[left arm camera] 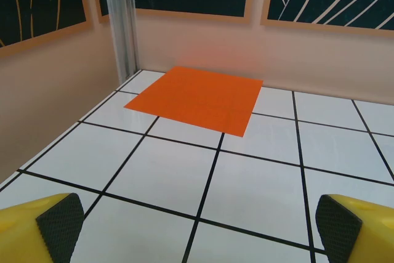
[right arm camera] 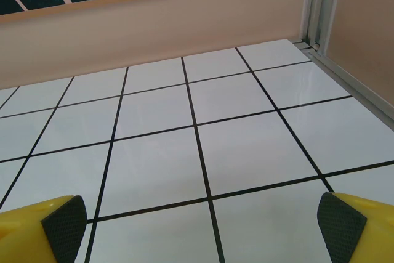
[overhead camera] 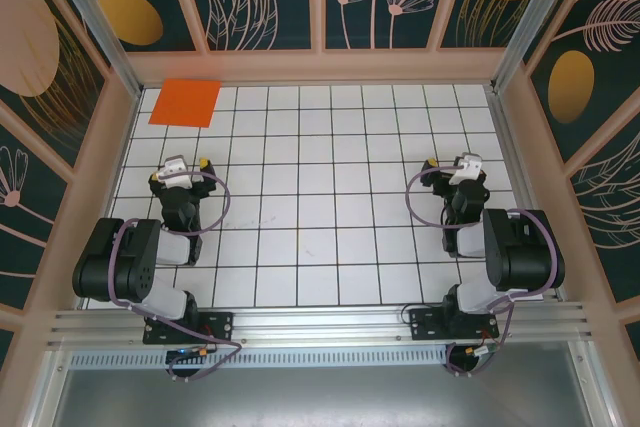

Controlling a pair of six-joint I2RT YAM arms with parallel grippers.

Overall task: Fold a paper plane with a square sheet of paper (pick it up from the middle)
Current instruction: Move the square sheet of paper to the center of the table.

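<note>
1. We see the left end effector (left arm camera: 197, 229) released. Its yellow fingers (left arm camera: 28, 232), faced with black knurled pads (left arm camera: 60, 225), stand wide apart and grip nothing.
2. The right end effector (right arm camera: 200, 229) is released in the same way, its pads (right arm camera: 64, 223) spread wide over bare tile.
3. From the top view, the left end effector (overhead camera: 187, 169) and the right end effector (overhead camera: 455, 169) sit well apart, one on each side of the surface (overhead camera: 320, 247), both pointing toward the back wall (overhead camera: 320, 67).
4. The square sheet of paper (left arm camera: 197, 98) lies flat in the far left corner of the surface (overhead camera: 186, 102), ahead of the left end effector and well apart from it. Bare tiles lie between them.
5. The sheet lies near the back wall and an aluminium corner post (left arm camera: 120, 23).
6. The paper is thin, bright orange and unmarked. The surface is glossy white tile with black grid lines, and the walls are peach, framing dark panels with leaf prints.
</note>
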